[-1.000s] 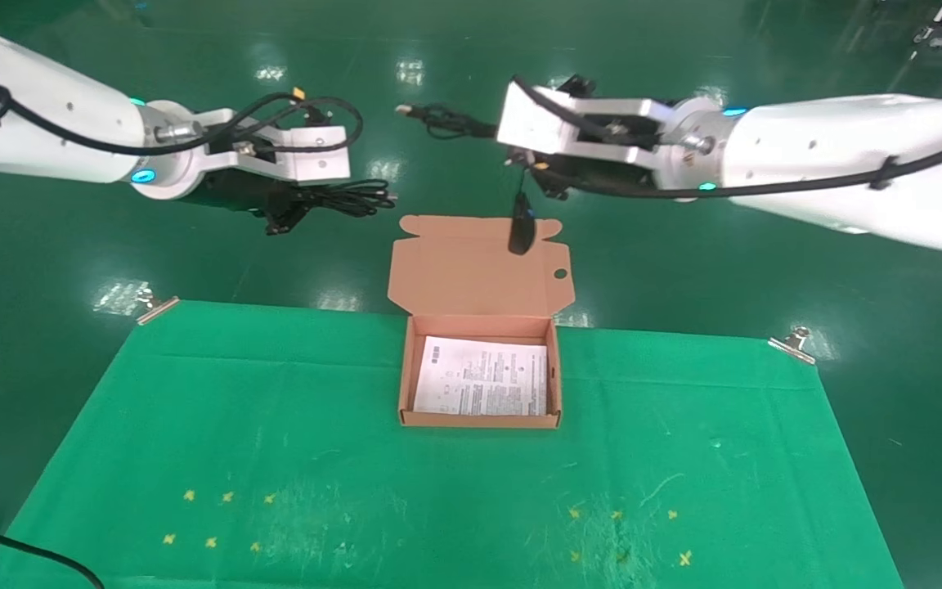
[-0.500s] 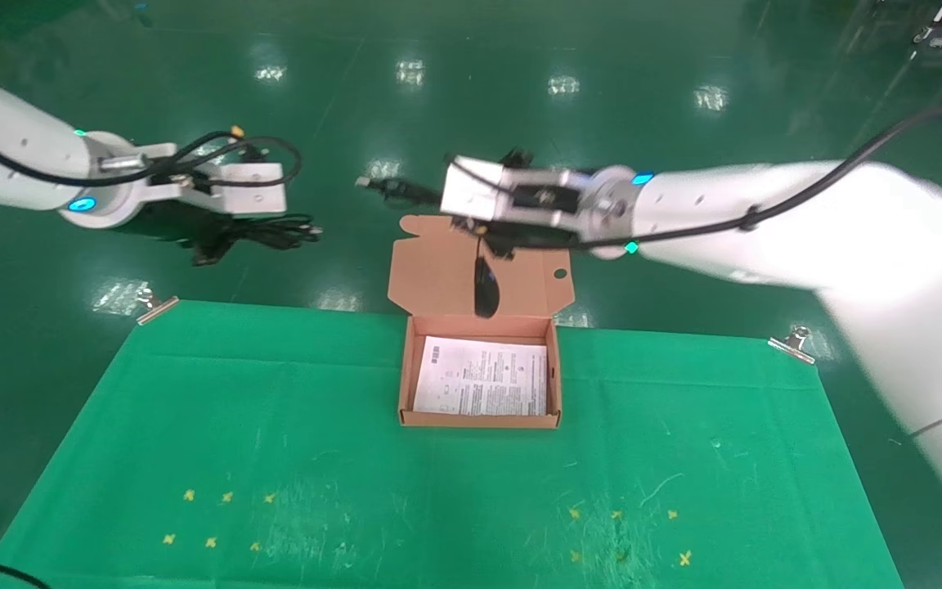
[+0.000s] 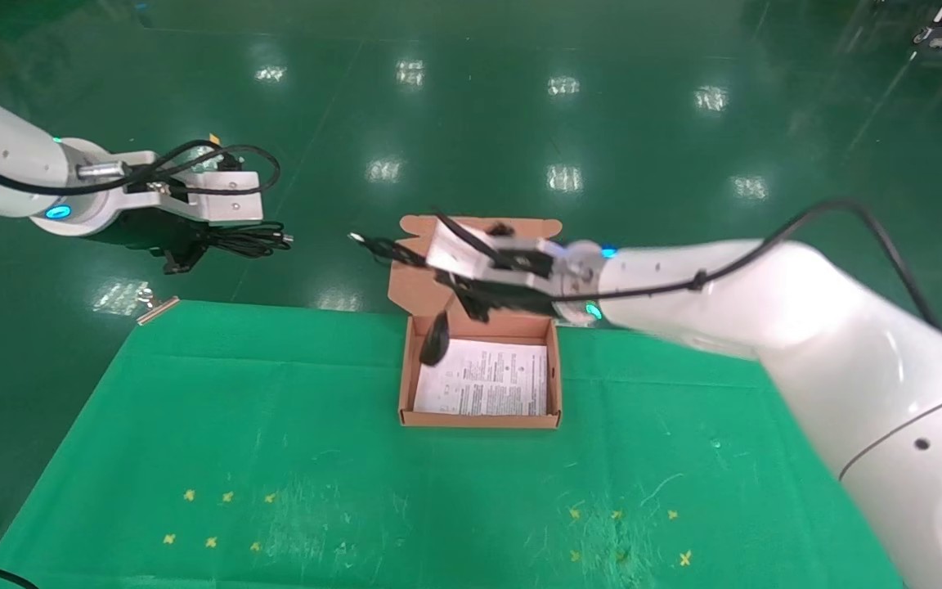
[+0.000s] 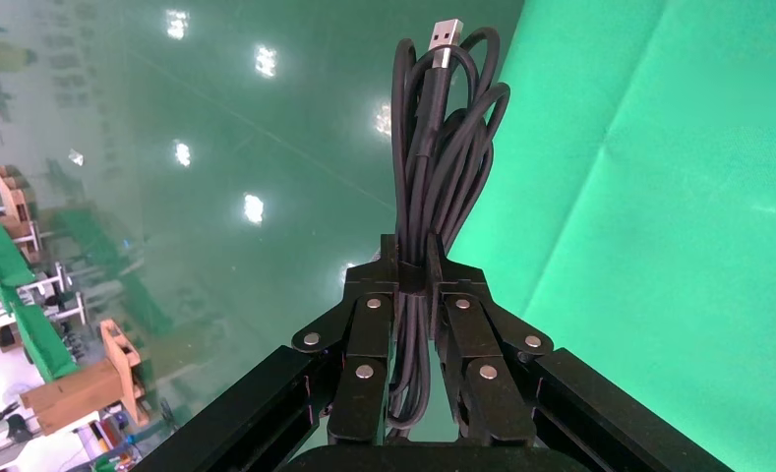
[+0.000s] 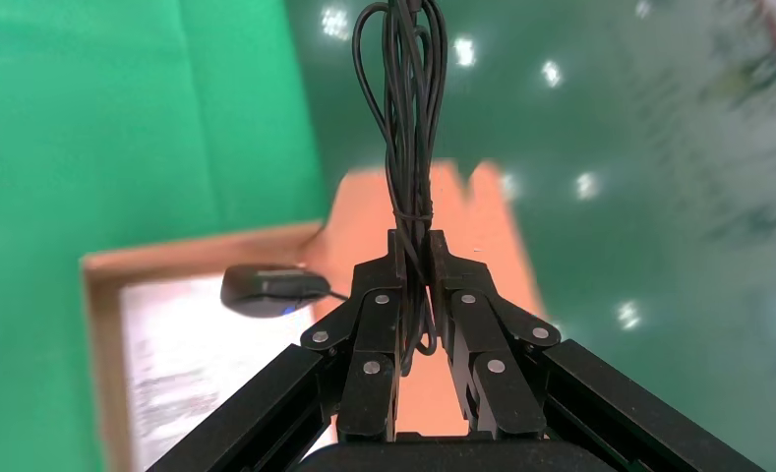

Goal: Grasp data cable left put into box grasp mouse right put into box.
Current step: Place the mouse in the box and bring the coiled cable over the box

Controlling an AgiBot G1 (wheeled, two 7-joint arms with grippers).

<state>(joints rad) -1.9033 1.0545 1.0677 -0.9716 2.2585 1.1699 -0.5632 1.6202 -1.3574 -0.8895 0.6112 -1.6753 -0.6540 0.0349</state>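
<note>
Right gripper [image 5: 415,258] sits over the far edge of the box [image 3: 405,384], jaws clamped on the bundled cord [image 5: 403,108] of the mouse [image 3: 435,341]. Mouse dangles below on its cord, hanging at the box's far-left corner, just above the printed sheet [image 3: 483,384] lying inside; in the right wrist view it hangs over the sheet's edge [image 5: 262,289]. Cord bundle sticks out past the fingers toward the robot's left. Box stands open at the far edge of the green mat [image 3: 275,458], lid flap [image 3: 414,286] tilted back.

Left gripper [image 4: 415,285] is held high over the floor, well left of the box and beyond the mat's far-left corner, jaws closed on the data cable [image 4: 443,147]. Silvery plug tip [image 4: 446,37] at the bundle's far end.
</note>
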